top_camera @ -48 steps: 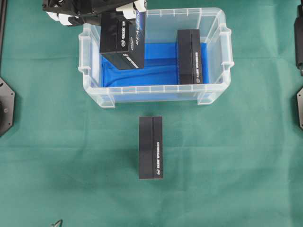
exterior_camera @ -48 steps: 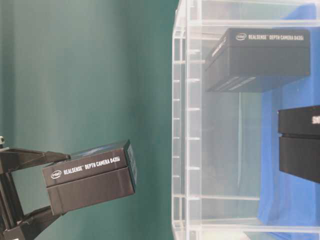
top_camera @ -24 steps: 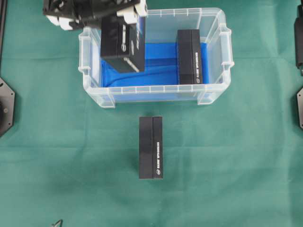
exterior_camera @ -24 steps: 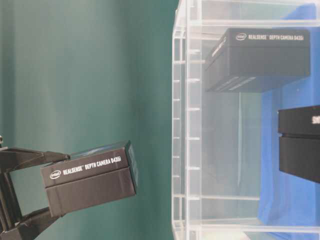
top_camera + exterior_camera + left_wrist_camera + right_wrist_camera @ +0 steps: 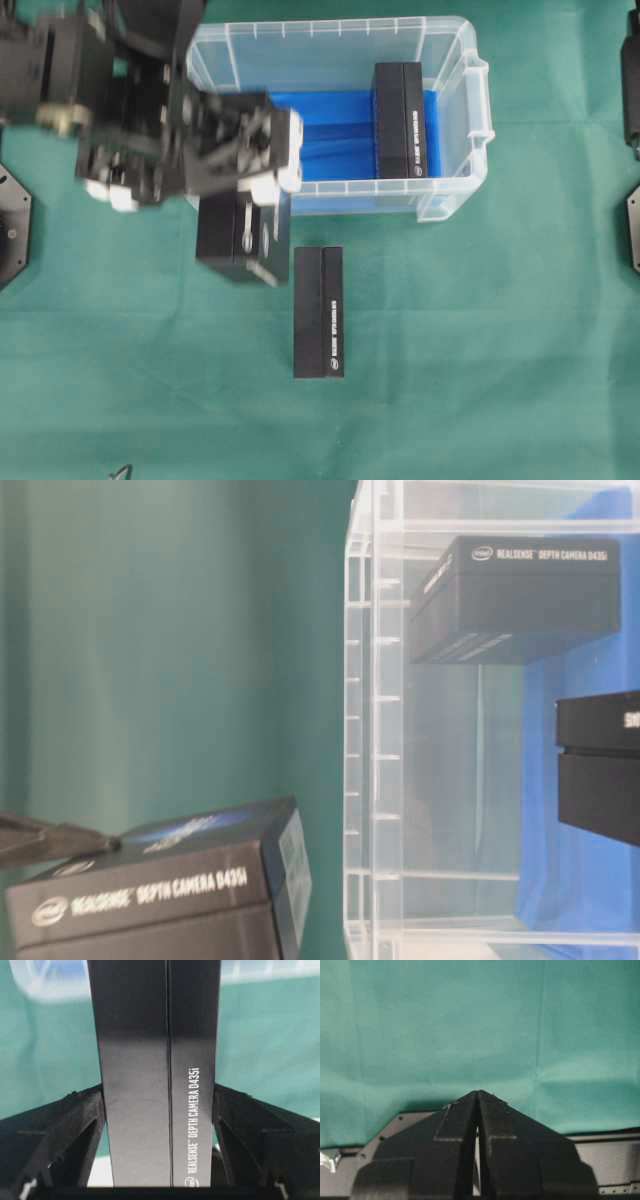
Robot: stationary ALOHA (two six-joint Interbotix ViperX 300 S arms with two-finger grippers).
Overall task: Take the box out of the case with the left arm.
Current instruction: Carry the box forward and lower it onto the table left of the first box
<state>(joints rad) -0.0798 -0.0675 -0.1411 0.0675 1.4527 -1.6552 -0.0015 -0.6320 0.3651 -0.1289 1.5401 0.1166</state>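
- The green cloth (image 5: 480, 340) was matte and faintly creased, and covered the whole table.
- The case (image 5: 470, 120) was a clear, rectangular plastic tub with a rounded rim and side handles; a bright blue lining (image 5: 335, 135) lay crumpled on its floor.
- My left arm (image 5: 60, 90), black and jointed, lay across the case's left end in the overhead view; a second earlier it had sat at the top edge of that view.
- My left claw (image 5: 262, 215), an open black lattice with white plastic pieces, was clamped on the box (image 5: 238, 240), one finger (image 5: 75, 1125) pressed flat on each long side.
- The box was a smooth, black, rectangular carton with white lettering and a seam along its length. It hung outside the case, beyond the near wall, above the cloth; a second earlier it had hung over the case's left half.
- A second black box (image 5: 400, 120) stood inside the case at its right end, unmoved.
- A third black box (image 5: 318, 312) lay on the cloth in front of the case, unmoved.
- My right claw (image 5: 477, 1097), all black, had its fingers pressed together, holding nothing.
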